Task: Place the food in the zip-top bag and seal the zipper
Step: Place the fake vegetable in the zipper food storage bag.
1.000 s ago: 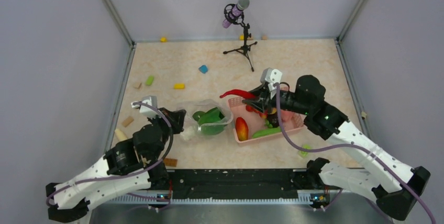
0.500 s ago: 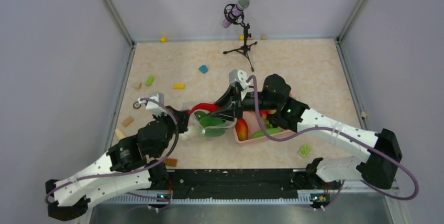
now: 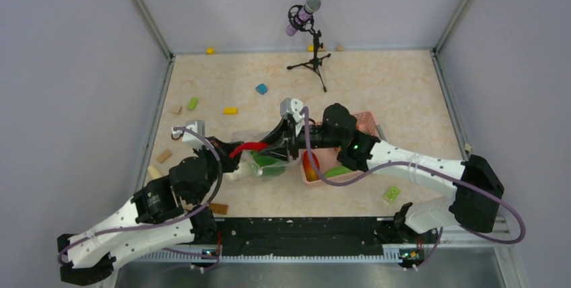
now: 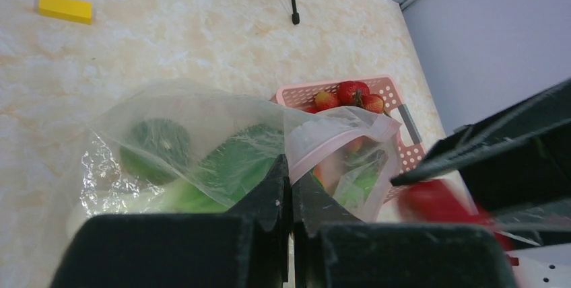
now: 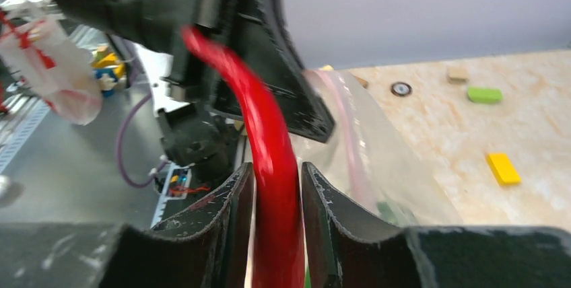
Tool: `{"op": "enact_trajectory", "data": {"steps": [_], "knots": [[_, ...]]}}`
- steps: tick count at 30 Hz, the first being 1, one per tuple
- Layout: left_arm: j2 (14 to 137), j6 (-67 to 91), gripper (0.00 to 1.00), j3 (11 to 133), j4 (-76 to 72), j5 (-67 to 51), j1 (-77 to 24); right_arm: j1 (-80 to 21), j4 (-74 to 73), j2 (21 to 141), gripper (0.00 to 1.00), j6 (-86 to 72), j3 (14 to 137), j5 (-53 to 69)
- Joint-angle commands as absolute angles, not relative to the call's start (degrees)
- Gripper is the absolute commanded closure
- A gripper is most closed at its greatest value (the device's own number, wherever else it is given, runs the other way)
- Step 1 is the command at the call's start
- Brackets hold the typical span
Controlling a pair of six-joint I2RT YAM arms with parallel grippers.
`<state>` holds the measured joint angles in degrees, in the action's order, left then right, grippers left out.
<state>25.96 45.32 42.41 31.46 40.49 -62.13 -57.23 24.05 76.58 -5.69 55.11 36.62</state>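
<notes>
While the bag (image 4: 202,133) sits on the counter (image 3: 377,79) right next to the pink basket (image 4: 397,99) with some greens (image 4: 236,163) inside, the left gripper (image 4: 291,187) has its jaws pressed together on the bag's edge. Right gripper (image 5: 277,173) has its jaws pinching a red chilli (image 5: 269,140), holding it just over the bag, close to the left gripper. Berries (image 4: 350,91) and a mango (image 3: 310,165) are in the basket.

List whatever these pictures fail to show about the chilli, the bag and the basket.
- Chilli, right wrist view: motion-blurred; lower end cut off by the bottom edge.
- Bag mouth, top view: largely covered by the right gripper.
- Basket contents, top view: mostly covered by the right arm.
</notes>
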Motion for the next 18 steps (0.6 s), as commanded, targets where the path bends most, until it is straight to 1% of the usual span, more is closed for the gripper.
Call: {"op": "enact_trajectory", "data": {"steps": [1, 3, 7, 12, 18], "knots": [[24.23, 46.25, 1.0, 43.62, 29.92, 39.94, -61.88, -57.53, 22.71, 78.47, 0.67, -5.69, 55.17, 26.94], [23.86, 46.3, 1.0, 43.52, 29.88, 39.99, -61.88, -57.52, 20.79, 78.92, 0.67, -6.28, 54.99, 25.16], [23.63, 45.67, 1.0, 43.58, 29.91, 40.1, -61.88, -57.51, 22.22, 79.3, 0.65, -6.03, 52.73, 28.15], [23.44, 45.36, 1.0, 43.72, 29.88, 39.94, -61.88, -57.48, 19.33, 78.84, 0.64, -6.1, 53.15, 22.23], [22.58, 45.27, 1.0, 42.97, 29.67, 41.05, -61.91, -57.53, 17.46, 75.32, 0.62, -5.41, 53.08, 20.12]]}}
